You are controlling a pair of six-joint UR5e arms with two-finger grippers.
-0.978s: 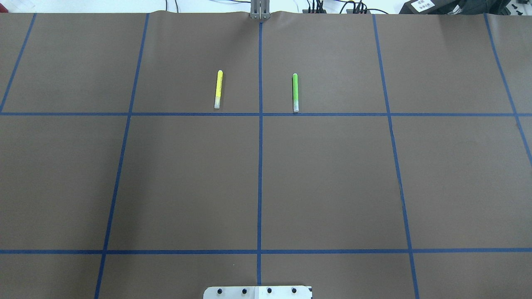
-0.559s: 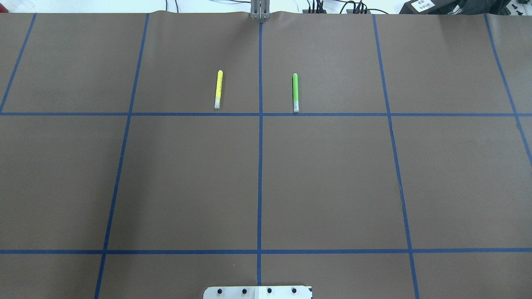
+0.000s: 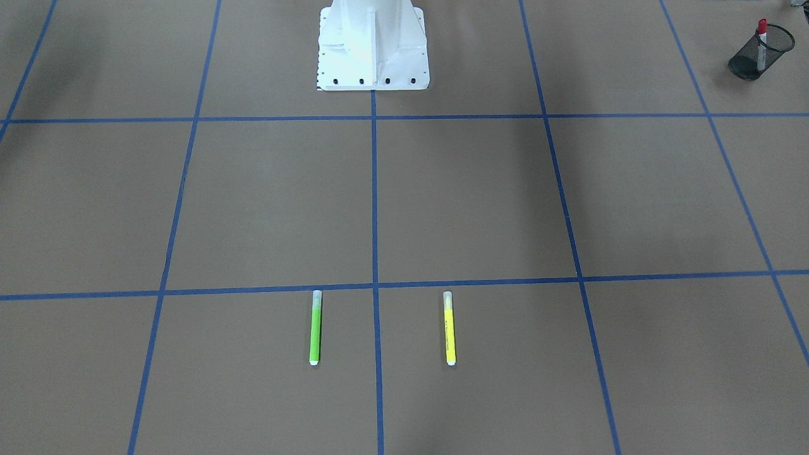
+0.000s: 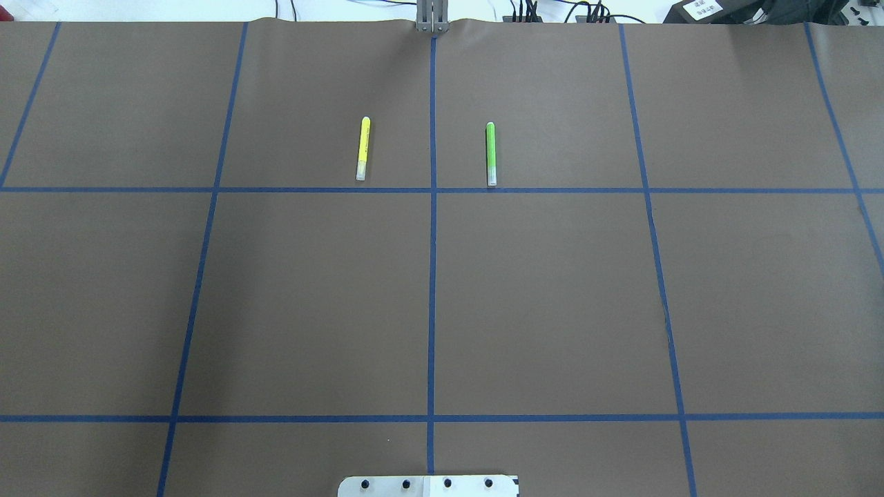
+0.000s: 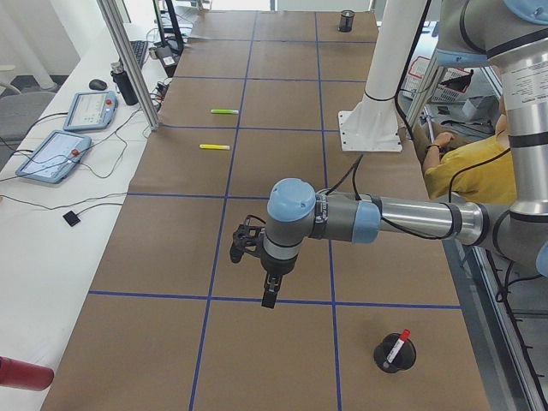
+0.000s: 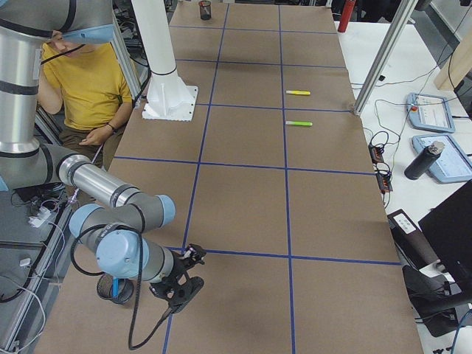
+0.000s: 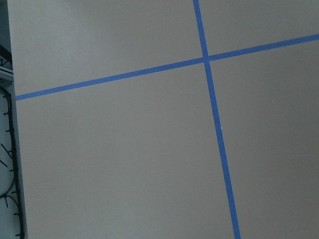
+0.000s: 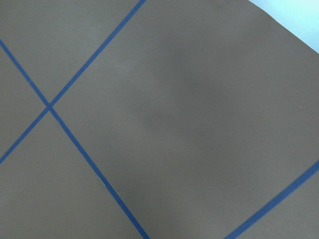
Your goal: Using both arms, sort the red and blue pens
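Showing the red pen (image 3: pixel 761 44) standing cap-up in a black mesh cup (image 3: pixel 749 66) at a corner of the brown surface (image 4: pixel 552 310) on the robot's left, well apart from the other pens. Placing the blue pen (image 6: pixel 113 283), no more than a sliver of blue in the right-side view, inside a second mesh cup (image 5: pixel 346 19) at the opposite end of the surface, mostly hidden behind the right arm (image 6: pixel 96 184). Catching the left arm (image 5: pixel 411 214) stretched high over the blue tape grid (image 4: pixel 431 276), with the left end effector (image 5: pixel 268 300) pointing down above the surface, near the red pen's cup but clear of it. Wide-open jaws on that end effector, caught only from the side. Finding the right end effector (image 6: pixel 193 258) high over a tape line just beside the second cup, its grip likewise wide open. Also framing a yellow marker (image 4: pixel 362 148) and a green marker (image 4: pixel 491 153) lying flat and parallel on either side of the centre tape line, far from both cups. Taking in the white pedestal base (image 3: pixel 373 44) at the robot's edge of the surface and a person (image 6: pixel 81 81) in a yellow shirt seated just off that edge.
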